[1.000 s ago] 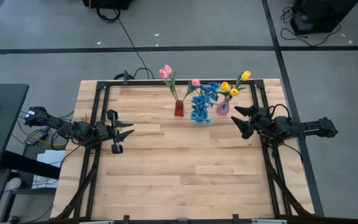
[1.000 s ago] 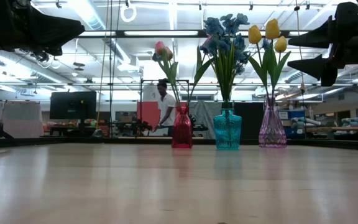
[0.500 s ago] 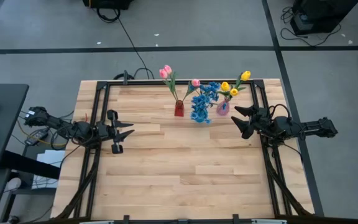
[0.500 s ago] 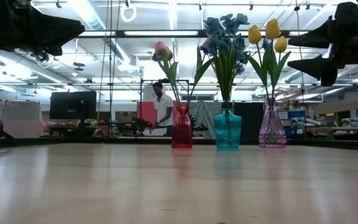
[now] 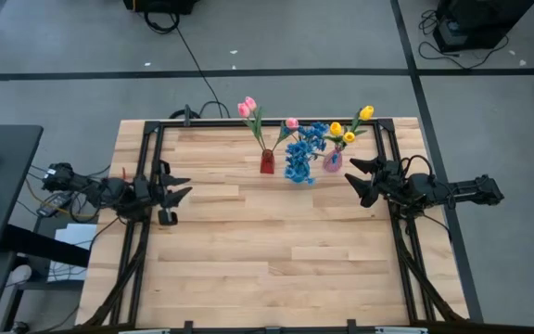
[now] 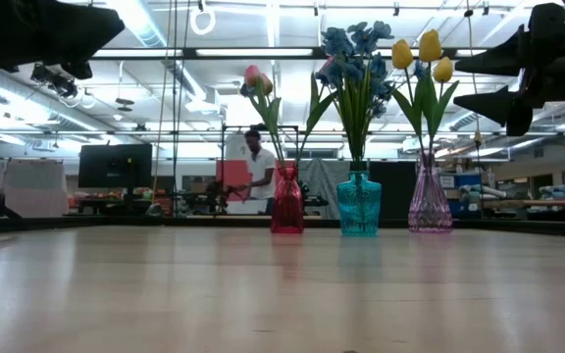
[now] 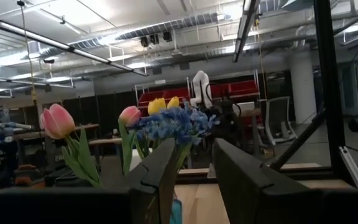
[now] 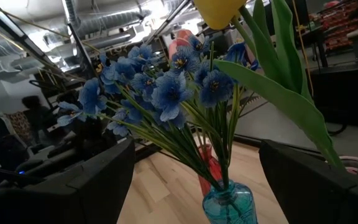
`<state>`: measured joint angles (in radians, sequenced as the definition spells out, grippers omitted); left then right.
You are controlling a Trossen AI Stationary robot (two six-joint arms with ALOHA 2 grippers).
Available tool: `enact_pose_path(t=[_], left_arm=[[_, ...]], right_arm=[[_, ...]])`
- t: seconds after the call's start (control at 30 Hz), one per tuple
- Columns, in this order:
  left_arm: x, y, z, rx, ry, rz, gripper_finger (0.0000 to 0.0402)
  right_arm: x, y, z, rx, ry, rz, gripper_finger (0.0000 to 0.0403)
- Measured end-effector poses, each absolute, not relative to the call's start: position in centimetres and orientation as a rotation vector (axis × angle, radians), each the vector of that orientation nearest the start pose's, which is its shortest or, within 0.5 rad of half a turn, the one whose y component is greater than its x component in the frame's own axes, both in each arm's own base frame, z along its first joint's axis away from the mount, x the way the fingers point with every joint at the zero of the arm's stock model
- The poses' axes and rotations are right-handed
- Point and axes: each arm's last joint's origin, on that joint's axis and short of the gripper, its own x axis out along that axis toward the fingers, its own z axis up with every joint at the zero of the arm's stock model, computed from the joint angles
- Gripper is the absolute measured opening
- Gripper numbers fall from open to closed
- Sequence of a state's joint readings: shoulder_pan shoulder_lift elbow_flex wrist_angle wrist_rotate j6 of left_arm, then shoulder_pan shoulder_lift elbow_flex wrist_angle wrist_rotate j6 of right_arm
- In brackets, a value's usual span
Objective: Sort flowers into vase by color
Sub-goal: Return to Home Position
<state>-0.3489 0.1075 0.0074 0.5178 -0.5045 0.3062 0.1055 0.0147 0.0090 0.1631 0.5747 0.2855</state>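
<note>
Left gripper (image 5: 182, 188): above the table (image 5: 248, 269), well left of the blue vase (image 6: 359, 206) and slightly nearer than it. Fingers (image 7: 160, 177) are parted with a modest gap and hold nothing. They point toward the vase row.

Right gripper (image 5: 349, 173): right of the blue vase, out past the purple vase (image 6: 429, 201) and slightly nearer than the row. In the low view it sits up at bloom height. Fingers (image 8: 73, 183) are spread wide with nothing held, facing the blooms.

Vases: three upright in one row on the far part of the table. Red vase (image 6: 286, 201) is just left of the blue vase and the purple vase just right of it. There are small gaps between them, none touching.

Flowers, all in vases:
- pink tulips (image 6: 253, 76) are in the red vase. Most lean away from the blue vase, but the high view shows one bloom tipped toward it.
- blue flowers (image 6: 337, 41) are in the blue vase, a dense bunch standing upright.
- yellow tulips (image 6: 430, 44), three blooms, are in the purple vase, fanned out beside the blue bunch.

Room: a person (image 6: 258, 162) stands well behind the blue vase, showing just left of the red vase in the low view. A dark monitor (image 6: 114, 165) is farther left at the same depth.
</note>
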Motion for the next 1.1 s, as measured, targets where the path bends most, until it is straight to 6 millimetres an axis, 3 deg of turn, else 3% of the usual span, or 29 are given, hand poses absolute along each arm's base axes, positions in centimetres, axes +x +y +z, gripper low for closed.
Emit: enact_pose_path(t=[1.1], left_arm=[[9.16,-1.84,20.53,0.127,-0.357,0.21,0.0115]], right_arm=[[9.34,-0.59,18.03,0.333,-0.216,-0.444,0.0354]])
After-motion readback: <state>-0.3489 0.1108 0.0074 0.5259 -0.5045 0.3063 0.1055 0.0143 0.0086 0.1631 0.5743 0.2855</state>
